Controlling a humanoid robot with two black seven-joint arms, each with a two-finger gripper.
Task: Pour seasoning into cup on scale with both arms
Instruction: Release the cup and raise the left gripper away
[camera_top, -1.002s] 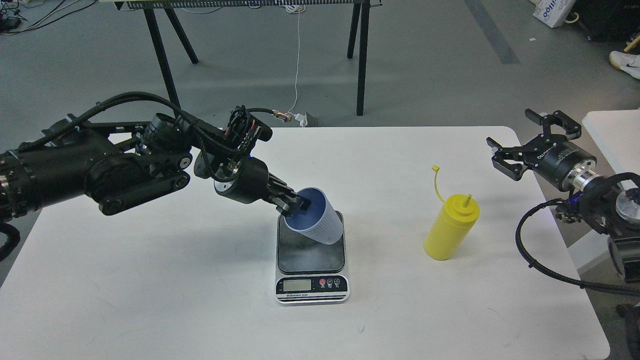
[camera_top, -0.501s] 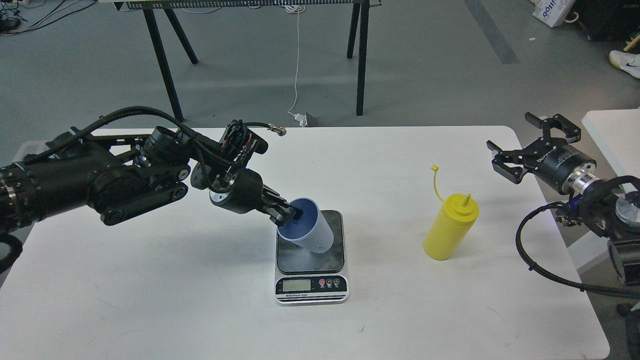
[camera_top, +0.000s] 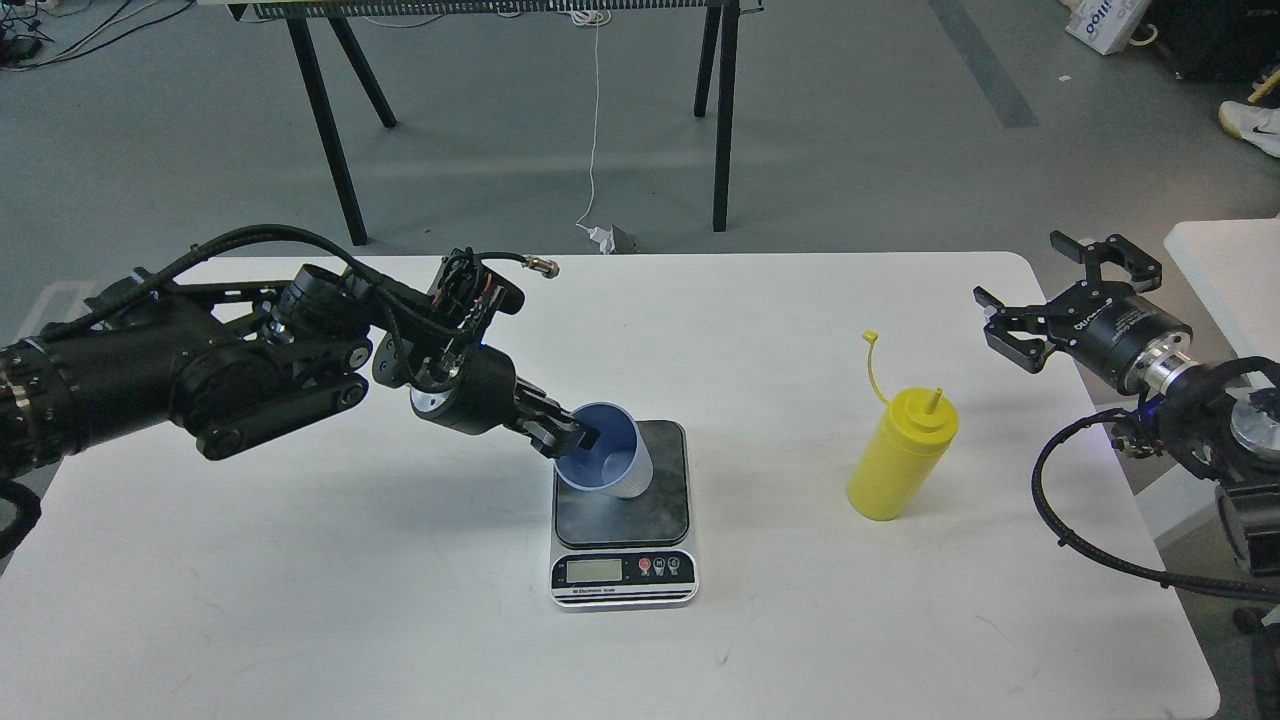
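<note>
The light blue ribbed cup (camera_top: 606, 458) leans to the left on the dark plate of the scale (camera_top: 660, 505), at its left part. My left gripper (camera_top: 572, 436) is shut on the cup's left rim, one finger inside. The yellow squeeze bottle (camera_top: 899, 454) stands upright on the white table (camera_top: 400, 620), right of the scale, its cap strap sticking up. My right gripper (camera_top: 1040, 295) is open and empty, above the table's right edge, up and right of the bottle.
The scale's silver front with LCD and buttons (camera_top: 622, 571) faces me. A second white table (camera_top: 1225, 270) stands at the far right. Black trestle legs (camera_top: 722, 110) and a white cable (camera_top: 596, 120) are on the floor behind.
My left gripper has lowered and drawn back left, turning the tilted cup closer to upright on the scale plate. The right gripper has barely shifted. The bottle has not moved.
</note>
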